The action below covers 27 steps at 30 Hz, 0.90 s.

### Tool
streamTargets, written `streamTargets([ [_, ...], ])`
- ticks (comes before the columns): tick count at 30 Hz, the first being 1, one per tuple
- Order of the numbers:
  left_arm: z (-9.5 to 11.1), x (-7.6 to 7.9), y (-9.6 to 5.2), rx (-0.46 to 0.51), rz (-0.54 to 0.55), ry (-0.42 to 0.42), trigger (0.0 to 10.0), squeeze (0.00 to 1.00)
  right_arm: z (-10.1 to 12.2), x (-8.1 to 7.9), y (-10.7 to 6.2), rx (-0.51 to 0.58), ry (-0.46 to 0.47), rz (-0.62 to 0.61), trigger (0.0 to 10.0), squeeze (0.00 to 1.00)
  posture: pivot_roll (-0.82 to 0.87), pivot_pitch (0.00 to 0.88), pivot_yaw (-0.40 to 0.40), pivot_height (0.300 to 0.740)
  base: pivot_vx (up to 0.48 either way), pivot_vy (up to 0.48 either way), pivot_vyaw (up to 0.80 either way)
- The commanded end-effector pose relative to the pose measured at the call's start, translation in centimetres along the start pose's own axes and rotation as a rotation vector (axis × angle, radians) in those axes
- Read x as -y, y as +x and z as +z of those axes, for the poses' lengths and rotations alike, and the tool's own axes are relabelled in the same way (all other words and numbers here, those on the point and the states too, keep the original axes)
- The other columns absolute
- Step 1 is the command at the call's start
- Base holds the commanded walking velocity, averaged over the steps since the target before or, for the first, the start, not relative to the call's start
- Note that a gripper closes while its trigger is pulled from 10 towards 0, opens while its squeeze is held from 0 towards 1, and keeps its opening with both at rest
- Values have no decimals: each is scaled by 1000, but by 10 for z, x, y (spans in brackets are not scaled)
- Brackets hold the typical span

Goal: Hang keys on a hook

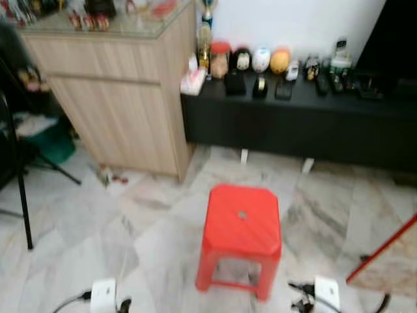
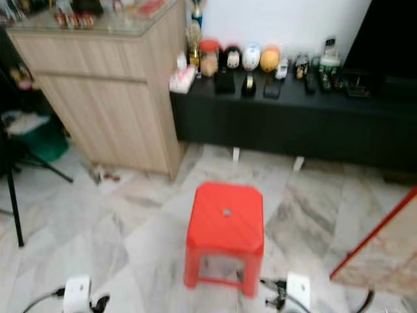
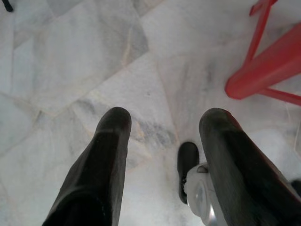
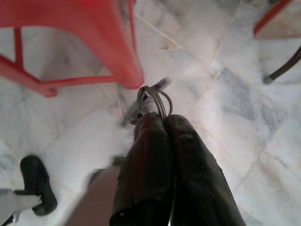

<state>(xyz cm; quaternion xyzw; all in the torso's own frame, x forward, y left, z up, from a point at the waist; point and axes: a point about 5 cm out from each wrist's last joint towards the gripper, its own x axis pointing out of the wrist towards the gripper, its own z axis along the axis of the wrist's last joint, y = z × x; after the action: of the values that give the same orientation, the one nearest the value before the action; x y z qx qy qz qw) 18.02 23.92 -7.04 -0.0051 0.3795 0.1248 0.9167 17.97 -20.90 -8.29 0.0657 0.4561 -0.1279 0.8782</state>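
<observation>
The right gripper (image 4: 157,117) has its two black fingers pressed together on a metal key ring (image 4: 154,100), so the keys (image 4: 149,96) hang just past the fingertips, above the marble floor (image 4: 244,108) and close to a leg of the red plastic stool (image 4: 127,52); the keys themselves are blurred, and it looks like one blade points away toward the stool, though that is hard to make out. The left gripper (image 3: 164,125) hangs low over the floor with its fingers (image 3: 110,150) spread wide and nothing between them; the edge of the stool lies off to one side of it. From the head, the stool (image 1: 241,225) stands in the middle of the floor directly ahead. Beyond it a low black cabinet (image 1: 306,124) runs along the white wall, its tabletop crowded with small jars, figurines and remote controls. To the left stands a taller light wood cabinet (image 1: 120,98) with a glass top carrying more small items. A black stand leg (image 1: 23,202) shows at the far left, and a red-edged board (image 1: 384,251) leans in at the right.
</observation>
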Motion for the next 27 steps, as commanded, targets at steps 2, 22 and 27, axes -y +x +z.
streamTargets([
  [2, -4, 7, 0, -19, -22, -3, 10000, 0, -9, 11, -2, -24, 35, -33, 10000, 0, 45, 67, 15, 740, 0, -405, -781],
  [22, 0, 9, 1, -15, -35, 0, 10000, 0, 36, 4, 4, 47, 75, -38, 10000, 0, 53, 49, 9, 740, 0, -414, -228],
  [27, -1, 8, 1, -16, -38, 5, 10000, 0, 52, 6, 5, 78, 92, -40, 10000, 0, 47, 36, 15, 740, 0, -421, 0],
])
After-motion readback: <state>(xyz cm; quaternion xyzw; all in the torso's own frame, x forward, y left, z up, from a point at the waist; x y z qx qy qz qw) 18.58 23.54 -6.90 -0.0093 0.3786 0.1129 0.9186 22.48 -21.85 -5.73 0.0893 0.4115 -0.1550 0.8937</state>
